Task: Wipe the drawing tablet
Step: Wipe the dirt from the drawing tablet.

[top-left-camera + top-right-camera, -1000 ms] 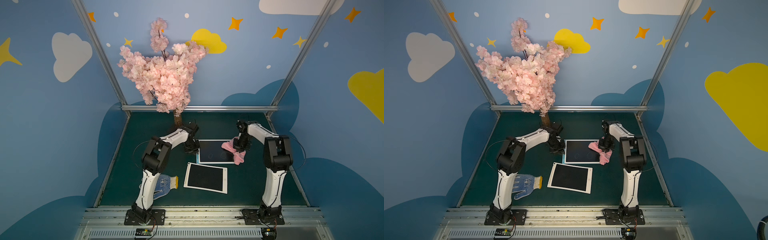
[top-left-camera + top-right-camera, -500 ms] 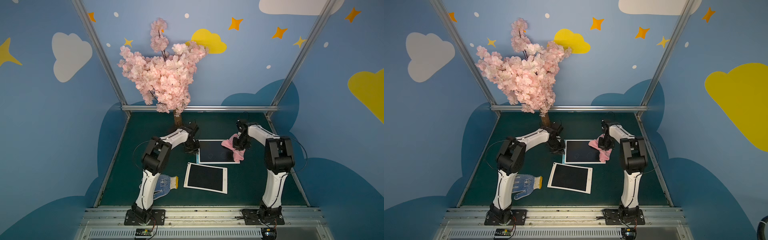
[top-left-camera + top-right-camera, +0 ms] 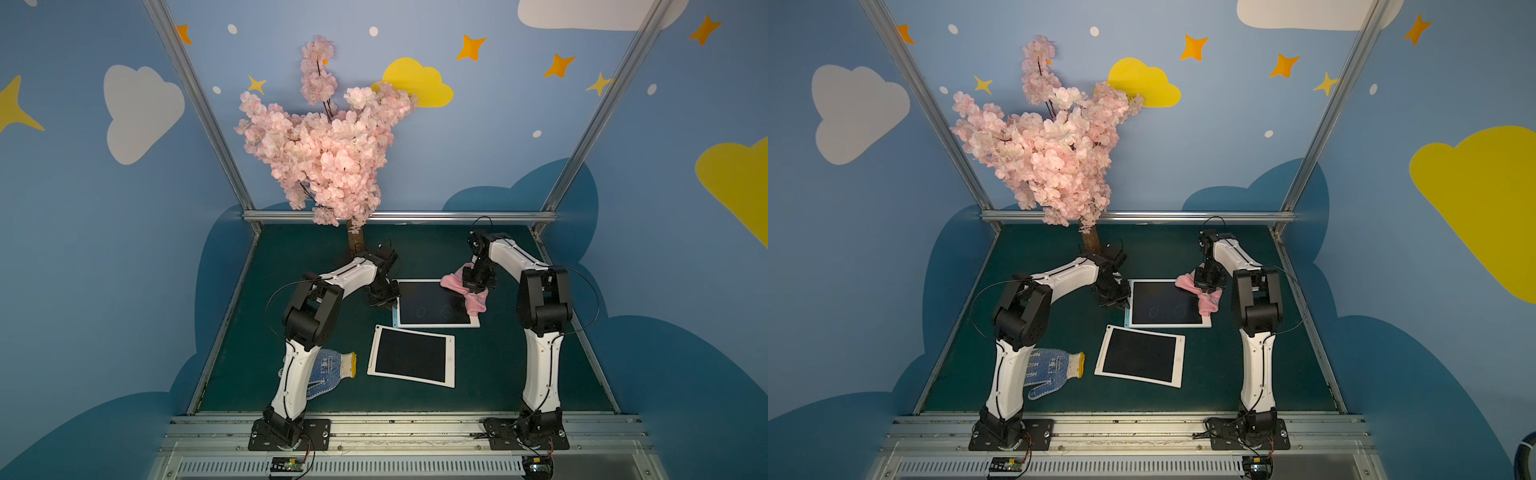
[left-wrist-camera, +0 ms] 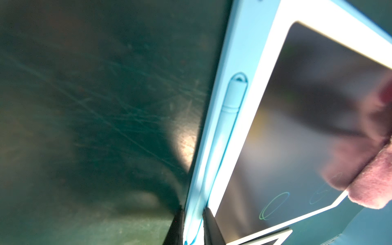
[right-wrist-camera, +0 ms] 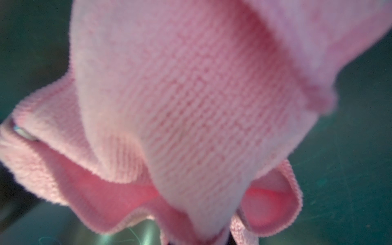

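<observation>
Staged robot test booth: painted cloud walls (image 3: 124,257), aluminium frame (image 3: 399,216).

A white knit glove (image 3: 332,372) with blue dots and a yellow cuff lies flat at the near left of the green mat (image 3: 490,374). A blank-screened white tablet (image 3: 411,356) lies just right of it. A pink blossom tree (image 3: 328,158) stands at the far edge.

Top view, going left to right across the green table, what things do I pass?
Work glove → left hand → scribbled drawing tablet → pink cloth. The blank tablet and right hand overlap these, so I leave them out.
</observation>
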Robot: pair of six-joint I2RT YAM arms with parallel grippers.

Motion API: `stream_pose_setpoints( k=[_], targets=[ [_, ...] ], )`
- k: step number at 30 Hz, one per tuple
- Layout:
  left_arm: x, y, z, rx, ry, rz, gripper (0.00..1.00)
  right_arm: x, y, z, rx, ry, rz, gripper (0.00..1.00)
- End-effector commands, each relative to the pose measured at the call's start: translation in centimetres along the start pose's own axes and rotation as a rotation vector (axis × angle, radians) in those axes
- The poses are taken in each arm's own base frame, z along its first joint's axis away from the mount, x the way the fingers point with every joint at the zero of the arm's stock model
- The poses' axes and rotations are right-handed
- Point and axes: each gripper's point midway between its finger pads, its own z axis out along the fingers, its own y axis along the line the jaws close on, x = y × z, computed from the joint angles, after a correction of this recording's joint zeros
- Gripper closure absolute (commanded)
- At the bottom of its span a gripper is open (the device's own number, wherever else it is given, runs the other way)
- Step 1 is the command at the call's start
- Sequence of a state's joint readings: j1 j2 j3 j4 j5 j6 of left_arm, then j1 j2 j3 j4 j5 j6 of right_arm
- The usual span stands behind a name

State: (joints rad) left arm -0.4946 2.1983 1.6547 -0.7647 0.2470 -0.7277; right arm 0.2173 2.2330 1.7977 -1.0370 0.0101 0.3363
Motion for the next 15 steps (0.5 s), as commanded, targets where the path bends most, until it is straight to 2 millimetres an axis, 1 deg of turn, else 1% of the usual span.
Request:
stream_pose_setpoints(
  k=[1, 4, 8, 11, 14, 15],
  targets=[
    [-0.1, 3.0, 1.8, -0.101, 0.000, -0.031, 0.81, 0.7, -0.3, 1.7, 0.030, 0.030, -0.021, 1.00],
    [-0.2, 2.9, 1.9, -0.098, 0.000, -0.030, 0.81, 3.3, -0.6, 1.7, 0.038, 0.054, -0.038, 1.00],
    [-0.2, 2.9, 1.9, -0.097, 0.000, -0.031, 0.81, 8.0, -1.9, 1.9, 0.038, 0.096, -0.016, 1.00],
    [-0.2, 2.9, 1.9, -0.095, 0.001, -0.031, 0.81, 10.9, -2.6, 1.9, 0.028, 0.112, 0.003, 1.00],
    [-0.2, 2.9, 1.9, -0.096, 0.001, -0.028, 0.81, 12.5, -2.6, 1.9, 0.024, 0.113, 0.005, 1.00],
    [-0.2, 2.9, 1.9, -0.095, 0.000, -0.028, 0.81, 12.4, -2.4, 1.9, 0.019, 0.107, 0.006, 1.00]
  ],
)
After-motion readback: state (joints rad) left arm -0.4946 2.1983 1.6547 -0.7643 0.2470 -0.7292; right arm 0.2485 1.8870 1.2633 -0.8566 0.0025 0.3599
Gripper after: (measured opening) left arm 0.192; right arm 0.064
